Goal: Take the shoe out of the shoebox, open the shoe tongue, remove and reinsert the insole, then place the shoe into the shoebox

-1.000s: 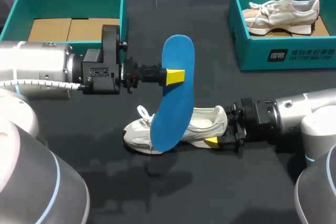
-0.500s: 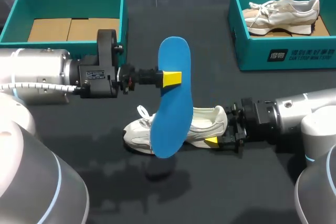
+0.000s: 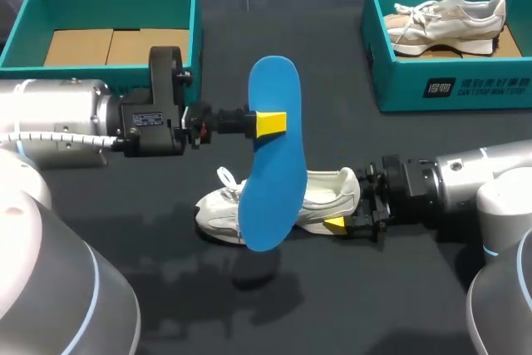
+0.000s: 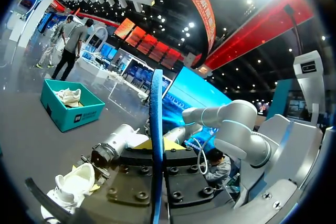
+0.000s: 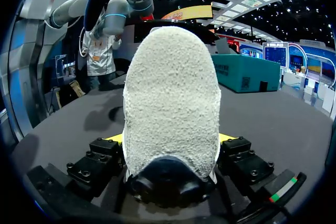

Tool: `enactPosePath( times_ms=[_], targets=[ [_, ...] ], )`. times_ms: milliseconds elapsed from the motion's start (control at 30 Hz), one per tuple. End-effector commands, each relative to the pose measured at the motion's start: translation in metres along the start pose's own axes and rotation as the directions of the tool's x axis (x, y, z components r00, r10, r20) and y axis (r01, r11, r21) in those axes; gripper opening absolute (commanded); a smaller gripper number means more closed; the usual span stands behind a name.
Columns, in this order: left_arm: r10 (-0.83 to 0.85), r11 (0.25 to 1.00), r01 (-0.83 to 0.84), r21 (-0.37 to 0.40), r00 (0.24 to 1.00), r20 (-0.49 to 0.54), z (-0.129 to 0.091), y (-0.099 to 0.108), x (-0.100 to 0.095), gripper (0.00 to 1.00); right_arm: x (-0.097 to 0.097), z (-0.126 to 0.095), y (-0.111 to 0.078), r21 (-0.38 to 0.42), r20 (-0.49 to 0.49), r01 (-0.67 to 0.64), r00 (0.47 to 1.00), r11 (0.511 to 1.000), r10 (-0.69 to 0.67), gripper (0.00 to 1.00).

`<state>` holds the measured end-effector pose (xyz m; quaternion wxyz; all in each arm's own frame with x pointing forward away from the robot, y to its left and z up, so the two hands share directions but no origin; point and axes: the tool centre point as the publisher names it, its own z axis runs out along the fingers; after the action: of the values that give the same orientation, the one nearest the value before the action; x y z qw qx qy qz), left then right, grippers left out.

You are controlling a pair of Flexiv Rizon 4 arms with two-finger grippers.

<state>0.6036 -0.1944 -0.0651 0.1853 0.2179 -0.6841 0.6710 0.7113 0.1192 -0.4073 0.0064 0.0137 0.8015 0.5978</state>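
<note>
Aloft, blue insole (image 3: 274,89) (left gripper (image 3: 271,123)), shoe (image 3: 324,193) below

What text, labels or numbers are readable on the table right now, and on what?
Right shoebox: white print on its front wall, too blurred to read.
Left arm's label: small white print on a black plate, too small to read.
No print shows on the insole or the shoe on the table.

The insole (image 3: 270,164) hangs over the shoe (image 3: 322,195) in the middle of the worktop (image 3: 332,297). The left shoebox (image 3: 196,31) and the right shoebox (image 3: 453,89) lie behind.
</note>
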Motion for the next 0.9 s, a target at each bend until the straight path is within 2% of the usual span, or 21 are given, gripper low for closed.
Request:
enactPosePath(
  times_ms=[33,167,200,233,267,533,833,900],
  targets=[
    [0.001,1.0,-0.001,0.001,1.0,-0.001,0.001,0.0,0.0,0.0,0.001,0.001,0.002,0.005,0.001,0.0,1.0,1.0,0.0,0.0],
    [0.001,1.0,-0.001,0.001,1.0,-0.001,0.001,0.0,0.0,0.0,0.002,-0.002,0.002,0.035,-0.009,-0.012,1.0,0.999,0.013,0.0],
    [0.001,1.0,-0.001,0.001,1.0,-0.001,0.001,0.0,0.0,0.0,0.003,-0.003,0.003,0.04,-0.011,-0.014,1.0,0.999,0.014,0.1],
    [0.001,1.0,-0.001,0.001,1.0,-0.001,0.001,0.0,0.0,0.0,0.004,-0.003,0.003,0.042,-0.013,-0.013,1.0,0.999,0.014,0.43],
    [0.001,1.0,-0.001,0.001,1.0,-0.001,0.001,0.0,0.0,0.0,0.005,-0.004,0.005,0.043,-0.013,-0.013,1.0,0.999,0.013,1.0],
    [0.001,1.0,-0.001,0.001,1.0,-0.001,0.001,0.0,0.0,0.0,0.013,-0.014,0.011,0.141,-0.022,-0.053,0.998,0.989,0.057,1.0],
    [0.001,1.0,-0.001,0.001,1.0,-0.001,0.001,0.0,0.0,0.0,0.021,-0.04,0.019,0.31,-0.023,-0.108,0.992,0.944,0.122,1.0],
    [0.001,1.0,-0.001,0.001,1.0,-0.001,0.001,0.0,0.0,0.0,0.022,-0.047,0.022,0.369,-0.022,-0.125,0.99,0.921,0.143,1.0]
  ],
)
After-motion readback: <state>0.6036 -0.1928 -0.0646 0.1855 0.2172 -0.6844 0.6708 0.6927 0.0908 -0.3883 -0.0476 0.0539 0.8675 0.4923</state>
